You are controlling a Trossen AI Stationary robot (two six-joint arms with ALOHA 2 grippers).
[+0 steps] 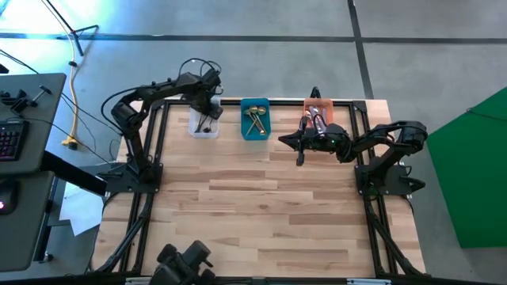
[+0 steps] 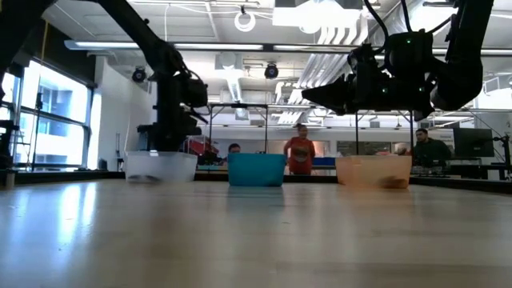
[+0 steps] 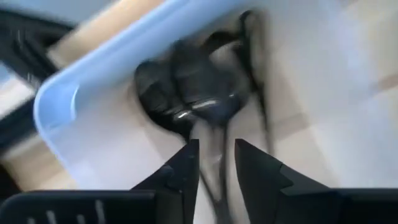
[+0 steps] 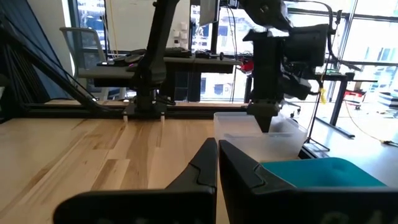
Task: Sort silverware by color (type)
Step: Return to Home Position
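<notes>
- The wooden table (image 1: pixel 261 206) carries 3 small bins in 1 row along its far edge, and the rest of its surface is bare boards.
- The left arm (image 1: pixel 150 91) reaches from its base at the table's left side to the clear bin. The right arm (image 1: pixel 380 142) stretches from its base at the right side toward the table's middle.
- The left gripper (image 3: pixel 216 146) hangs just above the clear bin, pointing down into it. Its fingers (image 3: pixel 186 168) stand a narrow gap apart and clamp nothing, though a thin dark handle shows through the gap below them.
- The right gripper (image 4: pixel 217 146) is raised off the table, just in front of the orange bin and pointing toward the teal bin. Its 2 fingers are pressed together with nothing between them.
- The clear bin (image 1: pixel 196 131) is the leftmost of the 3, the teal bin (image 1: pixel 244 119) sits in the middle, and the orange bin (image 1: pixel 327 107) is on the right.
- The black spoons (image 3: pixel 193 99) lie bunched in the clear bin, bowls toward 1 corner and overlapping. Their count is unclear.
- The gold spoons (image 1: pixel 255 119) lie together in the teal bin.
- The remaining spoons (image 1: pixel 317 120), darker with a purplish tint from above, lie in the orange bin, partly hidden by the right arm.
</notes>
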